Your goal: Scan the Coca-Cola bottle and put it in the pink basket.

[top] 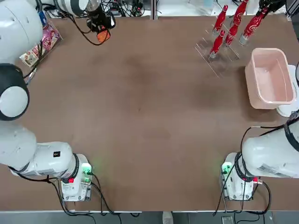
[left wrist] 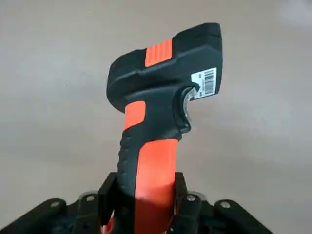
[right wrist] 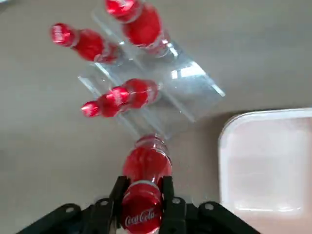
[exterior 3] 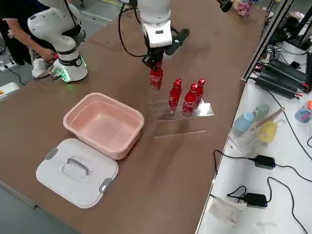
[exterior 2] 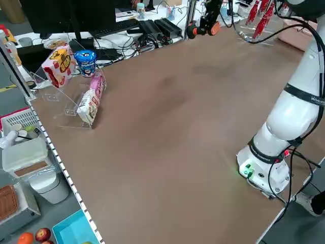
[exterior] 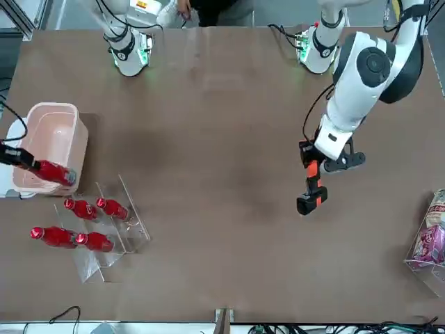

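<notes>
Red and upright, the Coca-Cola bottle (exterior 3: 156, 78) hangs in the right gripper (right wrist: 142, 195), whose fingers (right wrist: 167, 192) are clamped around its neck just under the cap. It is lifted above the table beside the clear acrylic rack (exterior 3: 181, 113), near the far right corner. Four more red bottles (top: 217, 41) stand in that rack. In the overhead view the gripper itself is nearly cut off at the upper edge, so only the bottle shows well there. The pink basket (top: 270, 98) sits just robot-side of the rack, nothing visible inside it, and its white lid (exterior 3: 76, 171) lies flat on the table alongside, touching or nearly so.

Over on the far left side, the left gripper (left wrist: 141, 207) has its fingers closed on the orange handle of a black-and-orange barcode scanner (exterior: 312, 188), held above bare tabletop. The scanner's window cannot be made out in any view. A second rack with snack packets (exterior 2: 84, 96) stands at the left edge.
</notes>
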